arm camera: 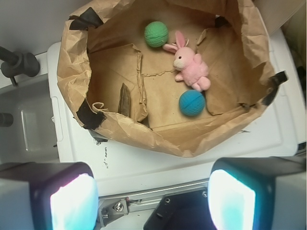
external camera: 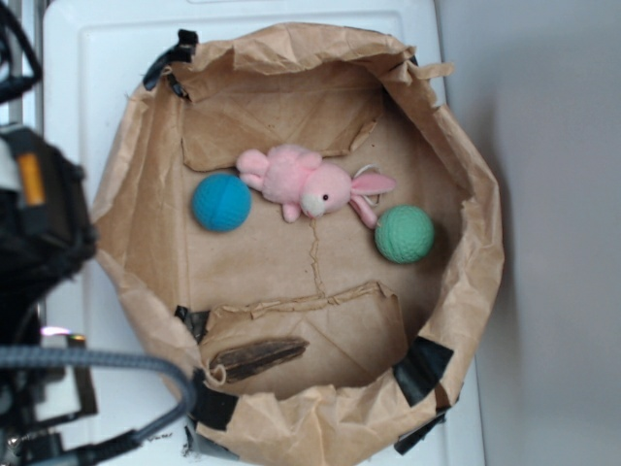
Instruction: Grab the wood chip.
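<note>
The wood chip (external camera: 259,356) (arm camera: 124,100) is a dark brown, streaky sliver tapering to a point. It lies flat on the floor of a brown paper bag (external camera: 146,223) (arm camera: 158,139), near the bag's wall beside a black tape patch (arm camera: 89,115). In the wrist view my gripper (arm camera: 152,201) stands open, well outside the bag and above the white surface, with nothing between its two glowing pads (arm camera: 73,203). In the exterior view only the black arm (external camera: 39,214) shows at the left edge; the jaws are hidden there.
Inside the bag lie a pink plush bunny (external camera: 301,184) (arm camera: 191,67), a blue ball (external camera: 221,202) (arm camera: 192,103) and a green ball (external camera: 404,234) (arm camera: 156,34). Torn paper flaps (external camera: 320,311) rise from the bag floor. The bag sits on a white tray (external camera: 107,68) (arm camera: 144,163).
</note>
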Available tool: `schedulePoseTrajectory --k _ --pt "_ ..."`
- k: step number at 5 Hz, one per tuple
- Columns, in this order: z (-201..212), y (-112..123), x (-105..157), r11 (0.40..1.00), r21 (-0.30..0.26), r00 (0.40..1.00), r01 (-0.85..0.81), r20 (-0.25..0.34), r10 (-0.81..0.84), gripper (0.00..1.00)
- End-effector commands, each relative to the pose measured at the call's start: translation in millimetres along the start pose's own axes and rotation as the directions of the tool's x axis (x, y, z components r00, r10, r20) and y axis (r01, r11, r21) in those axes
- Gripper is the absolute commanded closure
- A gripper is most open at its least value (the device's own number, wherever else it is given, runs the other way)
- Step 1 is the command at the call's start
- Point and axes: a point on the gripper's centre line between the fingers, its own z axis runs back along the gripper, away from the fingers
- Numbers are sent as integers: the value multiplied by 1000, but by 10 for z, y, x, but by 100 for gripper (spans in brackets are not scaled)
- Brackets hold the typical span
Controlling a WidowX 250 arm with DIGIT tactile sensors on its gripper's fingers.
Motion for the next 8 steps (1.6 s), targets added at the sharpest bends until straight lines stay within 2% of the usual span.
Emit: schedulePoseTrajectory --k 1,4,5,6,7,8 --pt "-355 -157 -47 1000 16 999 -6 -37 7 0" --pt "-355 -157 -47 1000 16 999 -6 -37 7 0" --pt "-385 -84 -1 996 33 996 -89 -3 89 0" --pt "-367 -126 120 992 29 993 -121 5 121 0" --pt "-483 -120 128 991 48 992 -123 14 122 0" --pt "-466 -139 172 991 39 992 -128 17 127 0"
